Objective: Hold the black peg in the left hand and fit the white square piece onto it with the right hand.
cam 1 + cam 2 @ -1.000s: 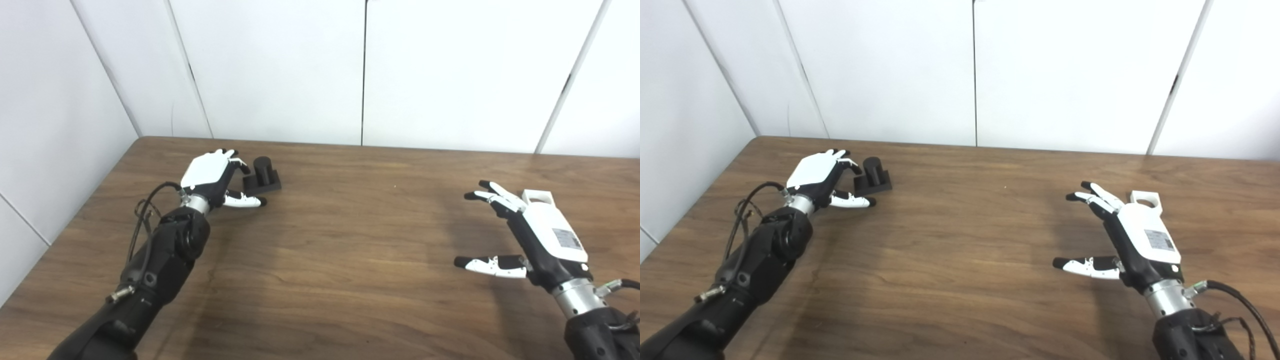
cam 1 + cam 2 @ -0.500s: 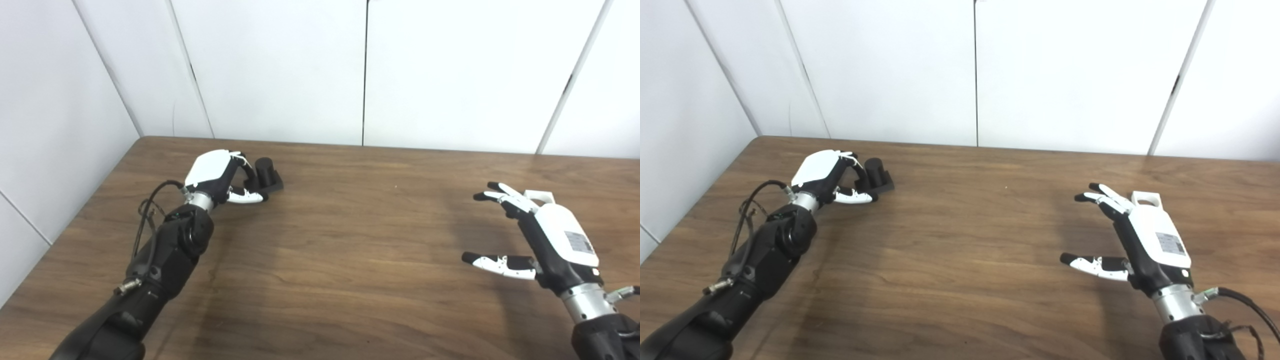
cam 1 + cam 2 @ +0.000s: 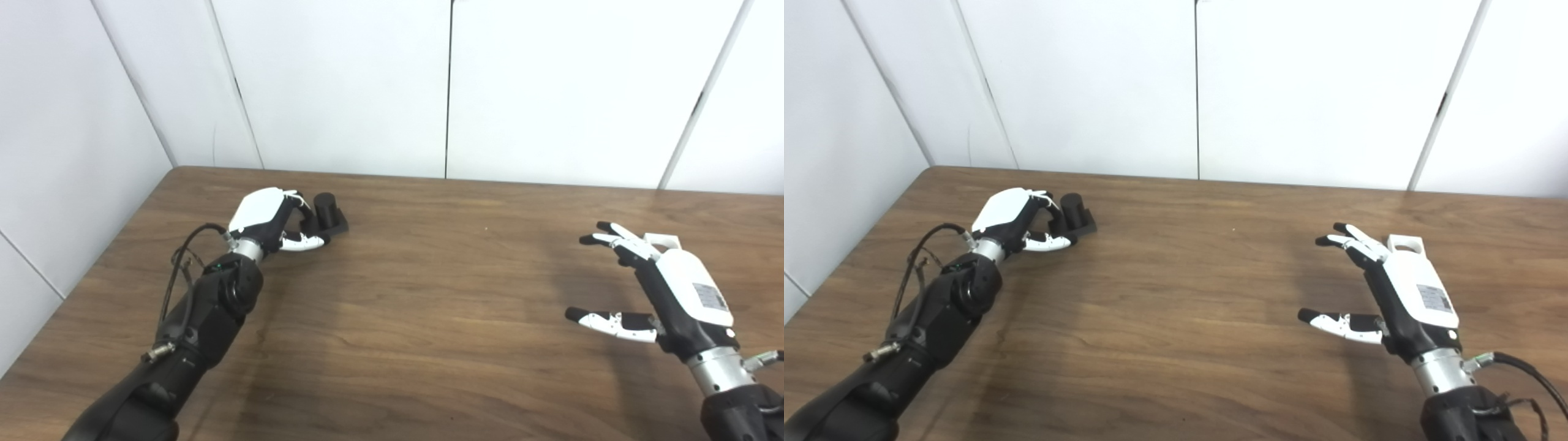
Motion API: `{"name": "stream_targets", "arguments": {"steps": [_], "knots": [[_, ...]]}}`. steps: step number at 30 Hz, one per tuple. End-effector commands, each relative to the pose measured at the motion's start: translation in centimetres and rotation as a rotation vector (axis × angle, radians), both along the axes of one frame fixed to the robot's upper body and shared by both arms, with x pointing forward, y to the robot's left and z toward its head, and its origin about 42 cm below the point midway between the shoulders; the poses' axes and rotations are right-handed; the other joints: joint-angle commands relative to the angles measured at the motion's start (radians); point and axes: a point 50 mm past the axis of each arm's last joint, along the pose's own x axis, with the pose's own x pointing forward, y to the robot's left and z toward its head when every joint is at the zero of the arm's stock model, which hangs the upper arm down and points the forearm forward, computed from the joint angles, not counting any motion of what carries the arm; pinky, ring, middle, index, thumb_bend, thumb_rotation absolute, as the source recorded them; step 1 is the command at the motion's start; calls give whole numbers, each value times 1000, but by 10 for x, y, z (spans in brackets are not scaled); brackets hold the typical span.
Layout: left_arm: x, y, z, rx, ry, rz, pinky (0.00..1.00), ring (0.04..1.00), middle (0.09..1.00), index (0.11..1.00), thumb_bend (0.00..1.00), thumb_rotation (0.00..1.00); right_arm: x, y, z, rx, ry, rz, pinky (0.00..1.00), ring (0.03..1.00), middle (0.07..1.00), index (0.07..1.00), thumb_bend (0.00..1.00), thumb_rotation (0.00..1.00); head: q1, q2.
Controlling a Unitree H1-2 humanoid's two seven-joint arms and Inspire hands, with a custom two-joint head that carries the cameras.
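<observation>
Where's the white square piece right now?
The white square piece lies on the table's right side, just beyond the open right robot hand, which partly hides it in both eye views.

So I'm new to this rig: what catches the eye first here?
The left robot hand at the table's far left, fingers curled around the black peg. Then the right robot hand, open and spread at the near right, with the white square piece lying just behind it.
</observation>
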Motion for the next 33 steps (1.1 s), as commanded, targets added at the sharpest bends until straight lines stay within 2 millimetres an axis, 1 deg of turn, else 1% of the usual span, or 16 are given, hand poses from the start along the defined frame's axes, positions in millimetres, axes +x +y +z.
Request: {"name": "stream_targets", "arguments": {"steps": [1, 7, 14, 23, 27, 30, 33], "knots": [[-2, 6, -6, 31, 38, 16, 954, 938, 883, 499, 531, 92, 6, 0, 23, -9, -101, 29, 695, 865, 901, 788, 637, 385, 0, 0], [-1, 5, -8, 33, 32, 11, 965, 937, 882, 489, 519, 75, 5, 0, 23, -5, -96, 26, 698, 867, 901, 789, 636, 358, -2, 1], [-2, 3, -8, 36, 33, 8, 968, 936, 877, 490, 519, 74, 5, 0, 23, -6, -99, 27, 693, 865, 900, 787, 633, 363, -4, 1], [-4, -1, -8, 13, 33, -19, 949, 936, 877, 489, 519, 75, 4, 0, 22, -7, -100, 26, 695, 866, 901, 789, 634, 375, -6, 2], [-6, -5, -4, -31, 38, -74, 959, 948, 877, 489, 519, 80, 5, 1, 22, -5, -101, 29, 694, 866, 901, 788, 636, 377, -10, 3], [-7, -9, 1, -96, 69, -135, 983, 972, 895, 490, 516, 83, 6, 1, 21, -8, -102, 32, 697, 866, 903, 792, 632, 414, -12, 2], [-8, -12, 8, -160, 102, -206, 949, 978, 910, 490, 514, 85, 6, 1, 20, -9, -100, 34, 692, 862, 900, 790, 632, 414, -12, 1]]}}
